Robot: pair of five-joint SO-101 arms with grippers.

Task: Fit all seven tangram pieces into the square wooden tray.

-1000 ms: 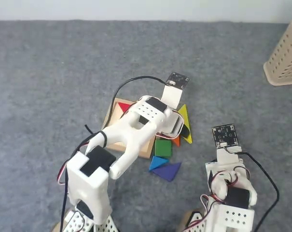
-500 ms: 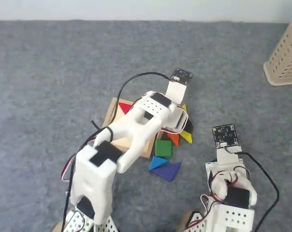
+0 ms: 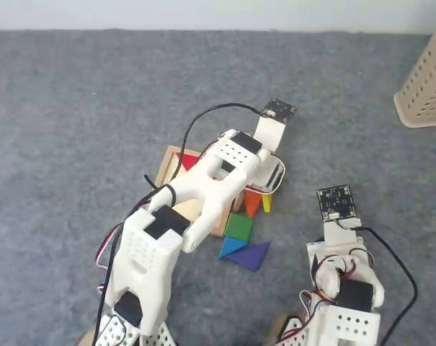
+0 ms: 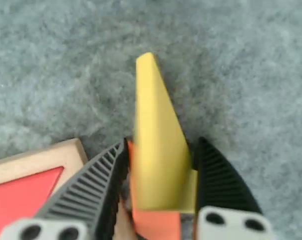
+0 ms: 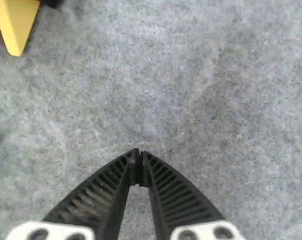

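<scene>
Grey carpet covers the surface, and a pale basket (image 3: 425, 79) stands far off in one corner.

Only a small part of the job looks done. A red piece (image 3: 187, 161) lies flat inside the wooden tray (image 3: 164, 170). The big white arm hides much of the tray, so I cannot tell if more pieces are in there. A green square (image 3: 238, 226), a blue triangle (image 3: 231, 246) and a purple piece (image 3: 253, 255) lie outside on the carpet, just beside the tray. I think all of these have yet to go in.

The left arm (image 3: 203, 198) stretches out from the near side, right across the tray, and its wrist tips down past the tray's edge. The left gripper (image 4: 161, 145) is squeezing the yellow piece (image 4: 158, 150), which stands up on its thin edge between the jaws. An orange piece (image 4: 153, 225) sits right under the yellow one. I cannot tell if it is being held too.

The right arm (image 3: 341, 285) is folded up close to its base, well apart from the pieces. The right gripper (image 5: 140, 156) points down at bare carpet, with its jaws pressed together and nothing between them.
</scene>
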